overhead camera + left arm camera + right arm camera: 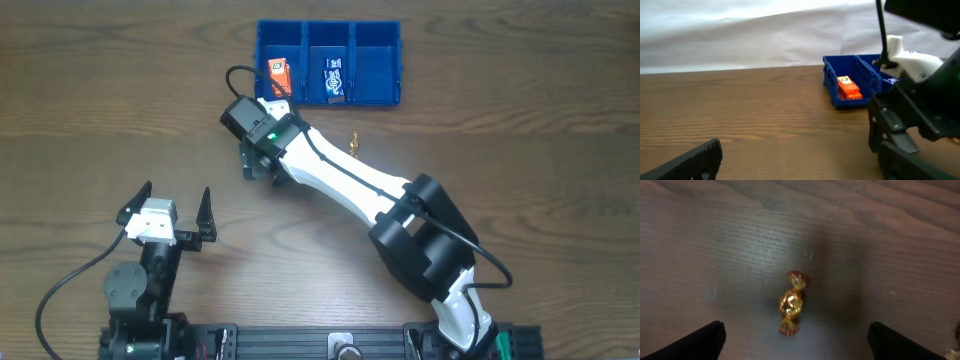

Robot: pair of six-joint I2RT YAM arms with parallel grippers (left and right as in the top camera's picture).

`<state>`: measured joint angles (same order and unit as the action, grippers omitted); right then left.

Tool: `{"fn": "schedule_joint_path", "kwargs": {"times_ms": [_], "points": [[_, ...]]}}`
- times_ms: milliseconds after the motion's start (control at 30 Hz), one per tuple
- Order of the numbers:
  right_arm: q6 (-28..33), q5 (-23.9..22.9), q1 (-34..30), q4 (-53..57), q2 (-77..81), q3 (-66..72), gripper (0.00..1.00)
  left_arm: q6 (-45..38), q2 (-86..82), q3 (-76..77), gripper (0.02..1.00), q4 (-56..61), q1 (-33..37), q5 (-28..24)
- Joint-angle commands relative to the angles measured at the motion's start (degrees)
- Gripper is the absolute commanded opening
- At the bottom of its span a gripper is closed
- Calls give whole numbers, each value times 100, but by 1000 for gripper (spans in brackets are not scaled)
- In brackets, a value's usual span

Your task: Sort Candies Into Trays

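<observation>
- Shows the right gripper (pixel 795 330) with its fingers spread wide, holding nothing, pointing down at a wooden table (pixel 520 150).
- Places a gold-wrapped candy (pixel 791 302) flat on the wood straight below that gripper, in the gap between the two fingers and apart from both, with bare wood all around it.
- Sets a blue tray (pixel 328 25) with three side-by-side compartments just beyond the right gripper, away from the arm bases.
- Holds an orange candy (pixel 279 75) in the tray compartment nearest the right gripper, and a blue-wrapped candy (pixel 336 78) in the middle compartment.
- Puts a second gold candy (pixel 353 140) on the table near the tray's front wall, off to the far side of the right arm (pixel 350 185) from the left gripper.
- Loops a black cable (pixel 235 75) from the right wrist up beside the tray's outer wall.
- Keeps the left gripper (pixel 176 190) raised near its own base, well short of the tray, fingers spread wide and holding nothing.
- Blocks part of the tray from the left wrist camera with the dark body of the right arm; leaves the orange candy visible.
</observation>
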<state>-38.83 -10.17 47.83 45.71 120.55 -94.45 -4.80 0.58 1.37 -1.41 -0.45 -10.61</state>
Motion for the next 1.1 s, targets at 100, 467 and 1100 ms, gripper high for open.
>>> {"fn": "schedule_joint_path", "kwargs": {"times_ms": [100, 467, 1100], "points": [[-22, -136, 4, -267, 546, 35, 899, -79, -33, -109, 998, -190, -11, -125], [-190, -151, 11, -407, 693, 33, 649, -79, -33, -109, 998, -190, -11, -125], [-341, -125, 17, -385, 752, 33, 371, -79, -33, -109, 998, -190, -11, -125]]}}
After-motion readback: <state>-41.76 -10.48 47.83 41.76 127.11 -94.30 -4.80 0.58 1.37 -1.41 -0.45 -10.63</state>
